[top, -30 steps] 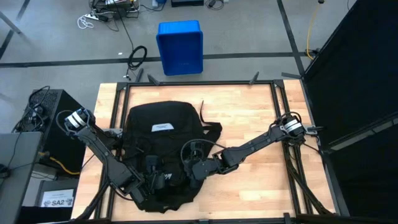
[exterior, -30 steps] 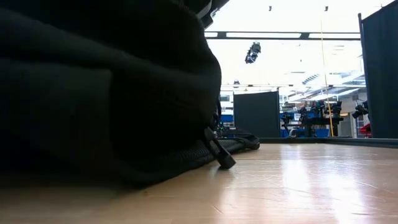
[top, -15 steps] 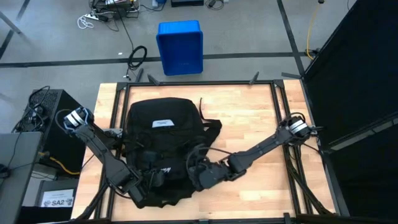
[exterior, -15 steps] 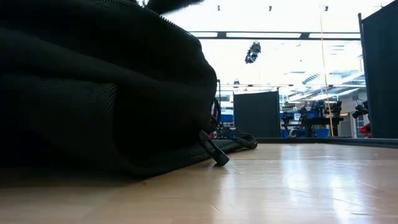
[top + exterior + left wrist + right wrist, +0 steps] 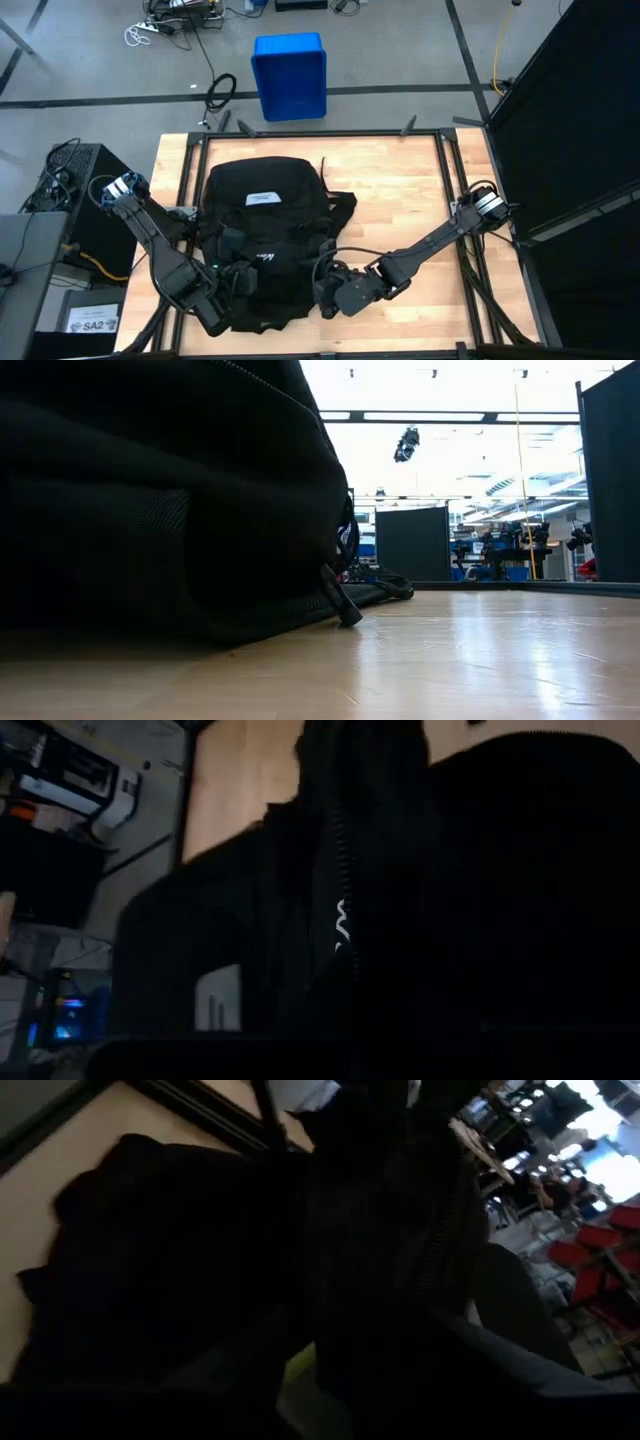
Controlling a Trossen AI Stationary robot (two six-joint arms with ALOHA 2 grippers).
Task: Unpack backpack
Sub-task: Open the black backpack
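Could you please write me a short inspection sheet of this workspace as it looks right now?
Surface: wooden table in a black frame, bare wood to the right of the bag.
Job's things: black backpack lying on the table's left half, white label facing up; nothing unpacked beside it.
Clutter: nothing seen on the table.
Grippers: left pincer shut, at the backpack's near left edge; whether it pinches fabric cannot be told. Right pincer at the backpack's near right edge.
Cables: black cords loop over the right arm; loose cables lie on the floor.
Surroundings: blue bin on the floor beyond the table; dark curtain on the right; equipment on the left.
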